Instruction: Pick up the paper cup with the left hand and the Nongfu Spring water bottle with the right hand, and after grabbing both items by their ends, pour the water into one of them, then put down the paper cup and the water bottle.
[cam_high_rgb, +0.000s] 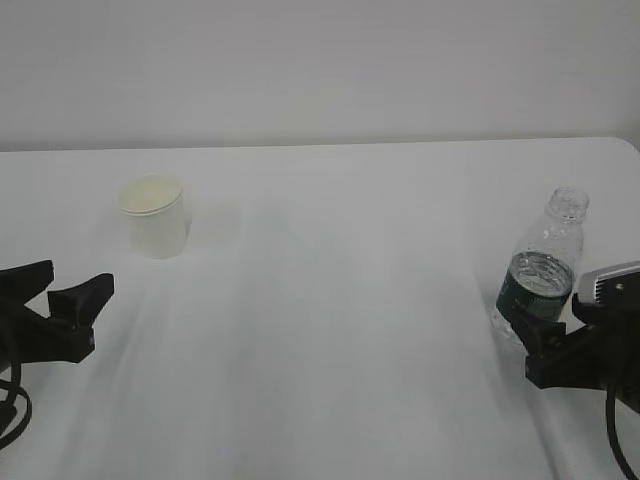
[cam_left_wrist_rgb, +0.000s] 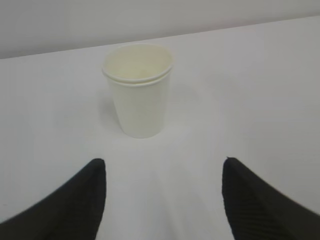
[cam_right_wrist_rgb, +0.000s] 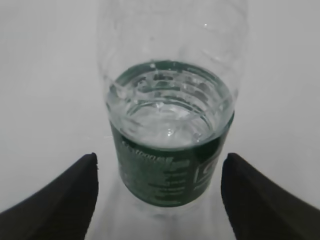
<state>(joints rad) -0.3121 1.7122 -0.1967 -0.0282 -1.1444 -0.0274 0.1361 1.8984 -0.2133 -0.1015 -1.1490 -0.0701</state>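
The paper cup (cam_high_rgb: 153, 215) (cam_left_wrist_rgb: 139, 90) stands upright on the white table at the left, cream-white and seemingly two cups nested. My left gripper (cam_high_rgb: 80, 277) (cam_left_wrist_rgb: 164, 165) is open a short way in front of it and touches nothing. The Nongfu Spring water bottle (cam_high_rgb: 542, 270) (cam_right_wrist_rgb: 170, 165) stands upright at the right, capless, with a dark green label. Water (cam_right_wrist_rgb: 170, 115) reaches about the label's top edge. My right gripper (cam_high_rgb: 530, 345) (cam_right_wrist_rgb: 160, 156) is open, its fingers on either side of the bottle's lower part with a gap on each side.
The white table (cam_high_rgb: 330, 300) runs back to a pale wall. Its far right corner (cam_high_rgb: 622, 142) lies behind the bottle. Nothing else stands between the cup and the bottle.
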